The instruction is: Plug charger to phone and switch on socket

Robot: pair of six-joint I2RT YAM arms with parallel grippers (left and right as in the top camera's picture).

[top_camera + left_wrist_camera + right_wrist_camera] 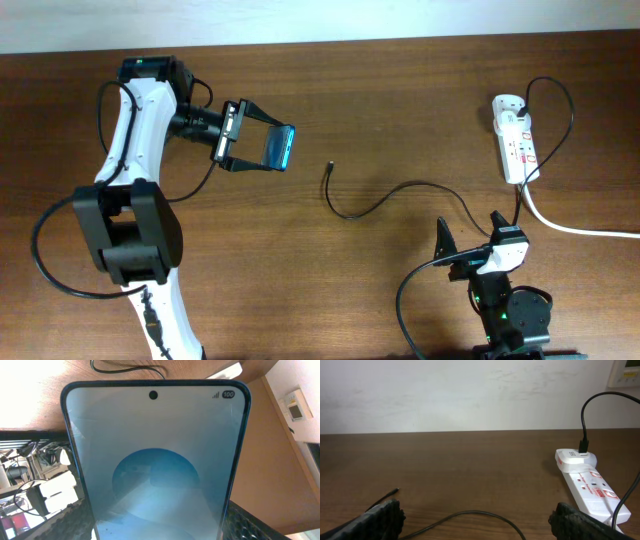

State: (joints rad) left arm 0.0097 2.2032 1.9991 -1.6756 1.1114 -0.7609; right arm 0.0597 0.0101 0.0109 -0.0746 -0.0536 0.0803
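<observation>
My left gripper (262, 147) is shut on the phone (280, 147), holding it lifted above the table at the upper left; its blue screen (155, 465) fills the left wrist view. The charger cable (400, 195) lies loose across the table's middle, its small plug tip (330, 166) right of the phone and apart from it. The tip shows in the right wrist view (395, 490). The cable's other end is plugged into the white socket strip (515, 140) at the far right (587, 485). My right gripper (470, 235) is open and empty near the front edge.
The socket's thick white cord (580, 228) runs off the right edge. A black cable loops round the left arm's base (60, 280). A pale wall stands behind the table in the right wrist view.
</observation>
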